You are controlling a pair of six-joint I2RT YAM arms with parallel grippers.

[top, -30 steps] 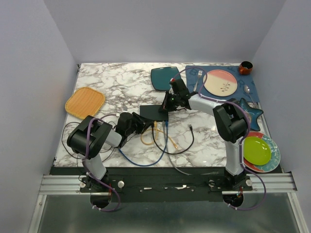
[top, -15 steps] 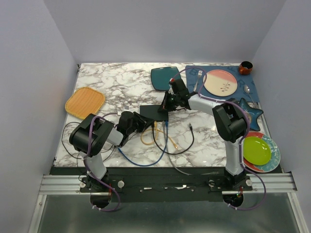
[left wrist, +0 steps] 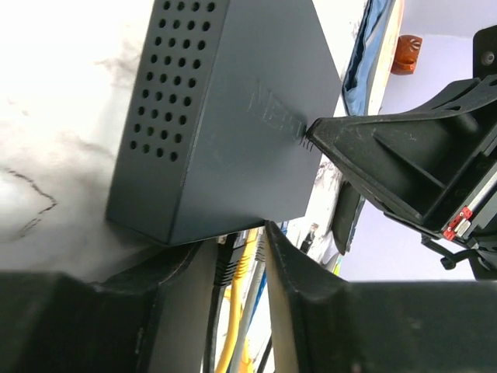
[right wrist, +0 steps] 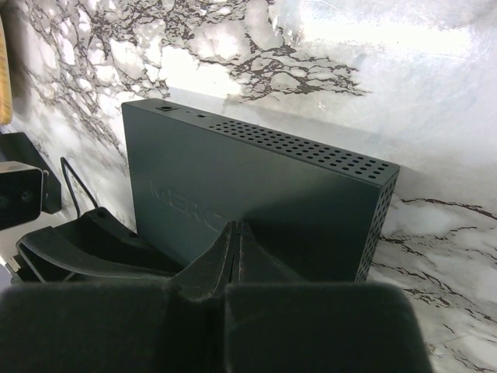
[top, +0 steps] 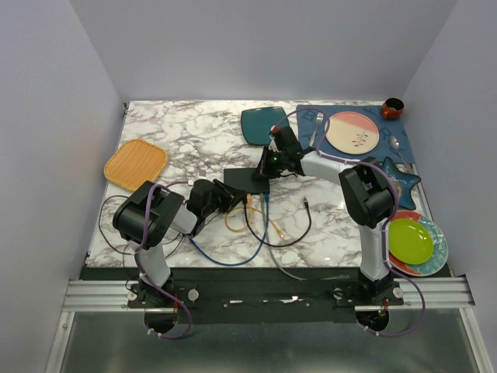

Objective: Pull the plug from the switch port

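The switch (top: 247, 180) is a flat matte-black box in the middle of the table, with cables leaving its near edge. In the left wrist view the switch (left wrist: 225, 116) fills the top, and a black plug (left wrist: 225, 260) sits in a port beside yellow and grey cables. My left gripper (left wrist: 241, 233) is open, its jaws straddling these plugs at the port edge; it also shows in the top view (top: 227, 198). My right gripper (right wrist: 239, 229) is shut and empty, its tips resting on the switch's top face (right wrist: 256, 179); it also shows in the top view (top: 268, 165).
Loose black, blue and yellow cables (top: 256, 225) lie in front of the switch. A dark teal plate (top: 262, 124) sits behind it. An orange woven mat (top: 136, 163) is at the left. A blue placemat with a pink plate (top: 352, 132), a brown cup (top: 393, 108) and stacked green plates (top: 410, 241) are at the right.
My left gripper has crept a little right, closer to the switch's port edge. My right gripper has shifted slightly left on top of the switch.
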